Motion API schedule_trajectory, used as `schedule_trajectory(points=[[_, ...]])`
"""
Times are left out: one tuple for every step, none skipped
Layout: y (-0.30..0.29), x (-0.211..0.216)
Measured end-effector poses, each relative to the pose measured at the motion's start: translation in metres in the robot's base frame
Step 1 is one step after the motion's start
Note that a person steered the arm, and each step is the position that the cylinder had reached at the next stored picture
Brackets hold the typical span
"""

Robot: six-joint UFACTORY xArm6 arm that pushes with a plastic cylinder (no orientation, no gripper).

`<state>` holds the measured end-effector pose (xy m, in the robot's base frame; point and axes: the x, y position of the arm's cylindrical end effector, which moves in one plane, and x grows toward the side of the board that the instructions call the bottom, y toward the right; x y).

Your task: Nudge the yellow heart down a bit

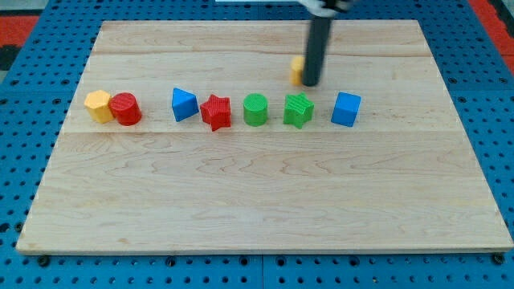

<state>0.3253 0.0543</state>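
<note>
The yellow heart lies near the view's top centre, mostly hidden behind my rod, so its shape is hard to make out. My tip rests on the board right against the heart's right side. Below it runs a row of blocks: a green star-like block sits just under the tip, with a green cylinder to its left and a blue cube to its right.
Further left in the row are a red star, a blue triangle, a red cylinder and a yellow hexagon touching it. The wooden board lies on a blue perforated table.
</note>
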Motion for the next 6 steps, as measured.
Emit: schedule_trajectory(points=[[-0.059, -0.046], [-0.045, -0.035], [0.006, -0.037], [0.014, -0.070], [-0.047, -0.096], [-0.125, -0.102]])
